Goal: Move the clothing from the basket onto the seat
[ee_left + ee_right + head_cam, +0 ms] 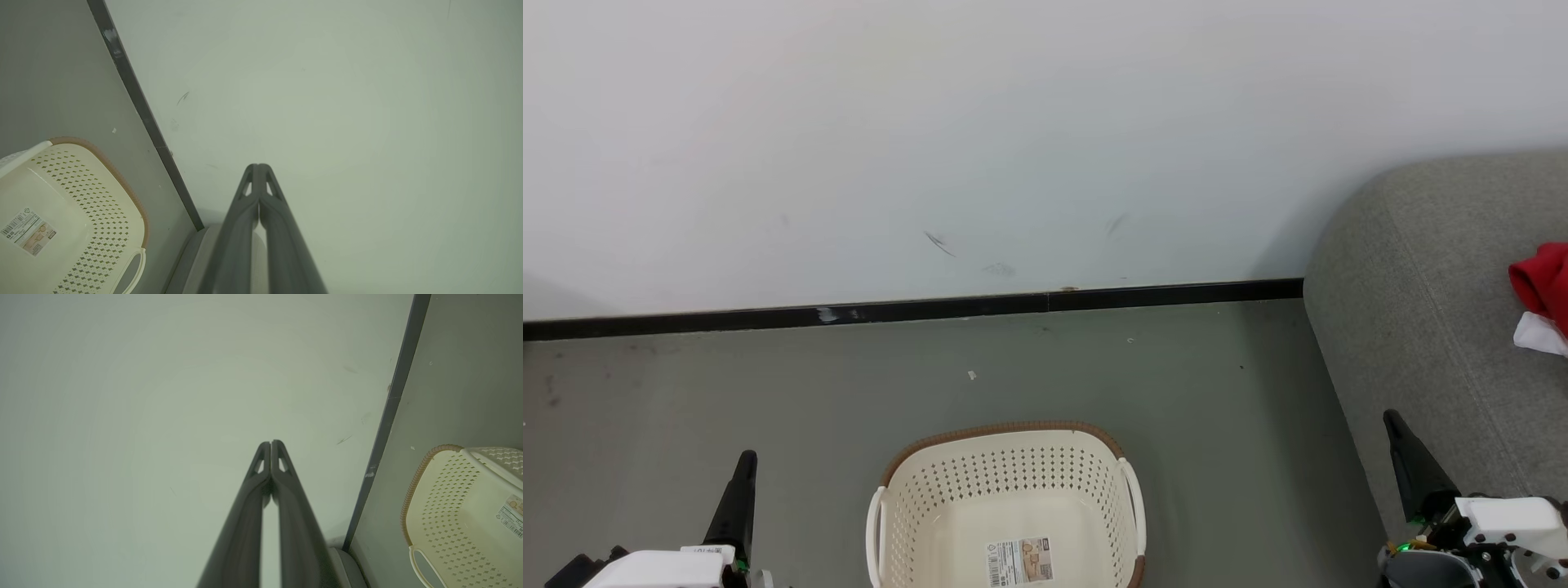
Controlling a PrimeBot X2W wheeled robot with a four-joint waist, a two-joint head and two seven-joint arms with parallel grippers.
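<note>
Head camera view, looking down on a grey-green floor point(768, 392) in front of a pale wall point(1013, 122) with a black skirting strip point(931, 310).

At lower left, the left gripper point(745, 464) points up the picture. Its two dark fingers are pressed together and hold nothing.

At bottom centre stands the cream laundry basket point(1005, 430), mouth upward, with white handles on its left and right sides. Its perforated walls and floor are bare apart from a paper label point(1018, 561). Its near edge is cut off by the frame.

At lower right, the right gripper point(1396, 429) also points up, fingers closed and empty, in front of the grey sofa seat point(1421, 310).

On that seat, at the far right edge, lies the red clothing point(1543, 278) with a white patch below it, well apart from the basket. So little of it shows that its long axis and facing cannot be told. Its red fold bulges toward the basket side.

The transfer looks finished. The sound way to close it is to check the basket's hidden near part and keep both arms clear of basket and garment.
</note>
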